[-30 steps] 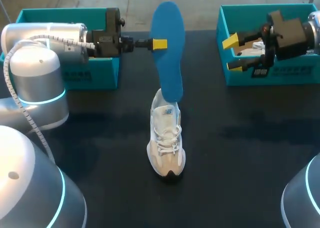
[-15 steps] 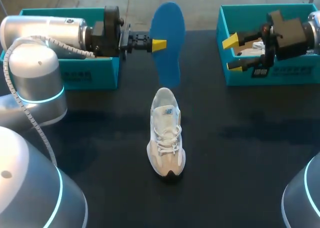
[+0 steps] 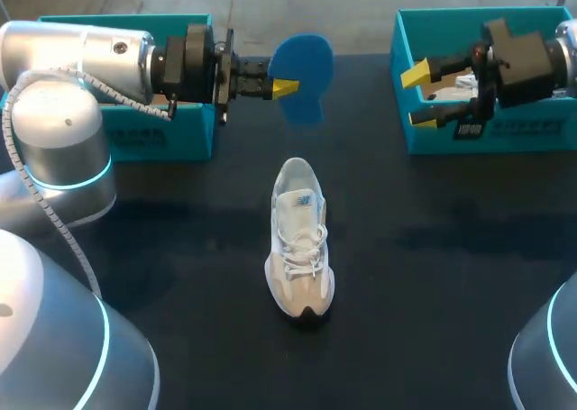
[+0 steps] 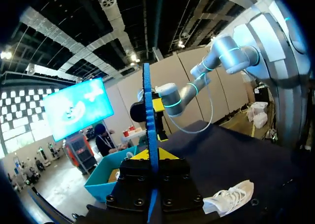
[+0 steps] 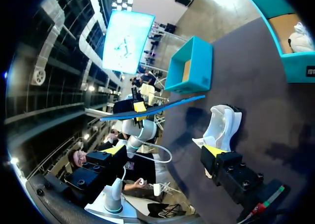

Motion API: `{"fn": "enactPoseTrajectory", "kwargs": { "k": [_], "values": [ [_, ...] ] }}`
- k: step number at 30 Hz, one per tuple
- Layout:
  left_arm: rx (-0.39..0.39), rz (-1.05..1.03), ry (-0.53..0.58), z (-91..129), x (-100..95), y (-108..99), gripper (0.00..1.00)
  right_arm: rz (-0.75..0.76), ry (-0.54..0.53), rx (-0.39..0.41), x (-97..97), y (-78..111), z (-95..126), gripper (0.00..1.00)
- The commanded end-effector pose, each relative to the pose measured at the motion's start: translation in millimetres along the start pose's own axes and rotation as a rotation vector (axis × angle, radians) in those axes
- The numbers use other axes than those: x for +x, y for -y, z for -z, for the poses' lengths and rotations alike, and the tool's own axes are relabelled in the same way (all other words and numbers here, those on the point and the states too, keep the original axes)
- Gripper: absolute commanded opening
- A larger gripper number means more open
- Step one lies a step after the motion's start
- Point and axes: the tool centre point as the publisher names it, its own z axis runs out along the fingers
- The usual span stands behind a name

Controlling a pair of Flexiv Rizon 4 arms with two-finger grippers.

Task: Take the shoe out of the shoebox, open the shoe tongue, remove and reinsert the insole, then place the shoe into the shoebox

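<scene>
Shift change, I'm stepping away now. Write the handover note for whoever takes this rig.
Left claw: shut on the blue insole, held in the air clear of the shoe, beside the left shoebox.
Right claw: open, empty, at the right shoebox.
The shoe stands mid-table, outside both boxes.
Done: shoe out, insole out.
Left: reinsert insole, box the shoe.

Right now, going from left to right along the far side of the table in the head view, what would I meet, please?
The left teal shoebox → the left gripper, clamped on the next item's edge → the blue insole → the right teal shoebox.
</scene>
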Motion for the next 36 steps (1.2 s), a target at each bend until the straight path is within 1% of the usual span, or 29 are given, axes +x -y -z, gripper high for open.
{"fn": "enactPoseTrajectory", "kwargs": {
  "k": [1,3,6,8,36],
  "values": [
    [-0.069,-0.852,0.041,-1,1.1,-6,0.00,0.000,0.001,-0.001,-0.2,-0.5,-2,1.00],
    [-0.111,-1.071,0.042,-2,-1.3,-15,0.00,0.000,0.001,-0.001,-0.2,-0.5,-2,1.00],
    [-0.119,-1.212,0.059,-2,-4.1,-21,0.00,0.000,0.001,-0.001,-0.2,-0.5,-2,1.00],
    [-0.122,-1.295,0.094,-2,-7.0,-22,0.00,0.000,0.001,-0.001,-0.2,-0.5,-2,1.00],
    [-0.121,-1.292,0.105,-3,-7.8,-22,0.00,0.002,0.003,-0.002,1.1,-1.4,-1,1.00]
  ]
}}
